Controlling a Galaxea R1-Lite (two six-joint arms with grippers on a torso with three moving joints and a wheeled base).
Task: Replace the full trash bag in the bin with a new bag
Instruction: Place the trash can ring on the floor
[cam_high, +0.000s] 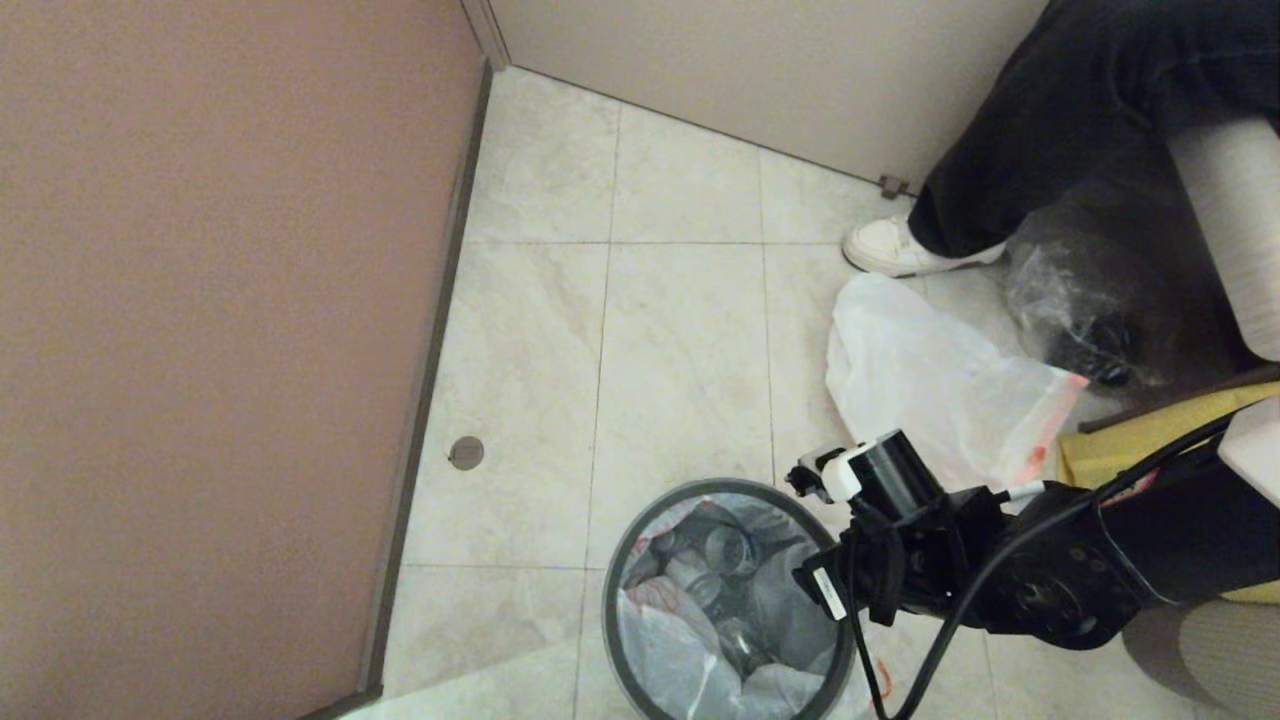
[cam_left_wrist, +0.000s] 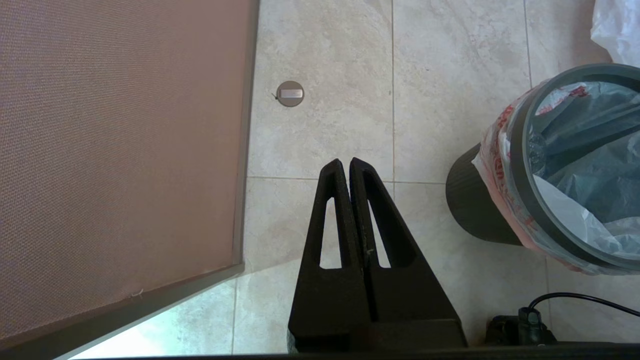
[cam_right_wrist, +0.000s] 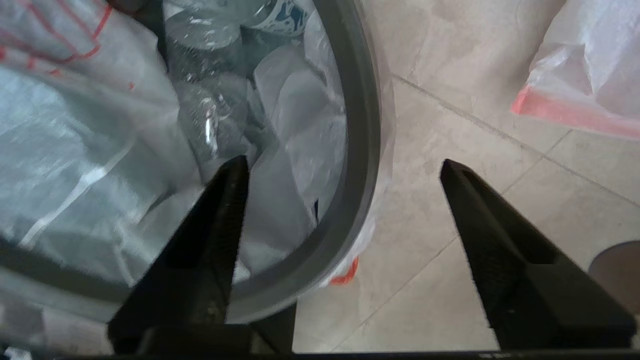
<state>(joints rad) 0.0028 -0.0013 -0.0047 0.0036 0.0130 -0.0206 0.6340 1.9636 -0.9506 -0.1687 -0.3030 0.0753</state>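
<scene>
Right gripper (cam_right_wrist: 342, 167), jaws wide and empty, straddles the bin (cam_right_wrist: 362, 150) rim; full bag (cam_right_wrist: 125, 125) lies frame-left.

Pale marbled floor tiles (cam_high: 680, 330) w/ thin grout lines. Brownish-pink partition (cam_high: 220, 330) on one side, beige wall (cam_high: 760, 70) behind. Round metal floor plate (cam_high: 466, 453) nr partition base.

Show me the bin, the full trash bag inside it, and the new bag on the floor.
bin (cam_left_wrist: 472, 207), left wrist view, on its black outer wall.
full trash bag (cam_high: 690, 650), head view, on the white plastic inside the bin.
new bag (cam_high: 920, 385), head view, on its flat middle.
</scene>
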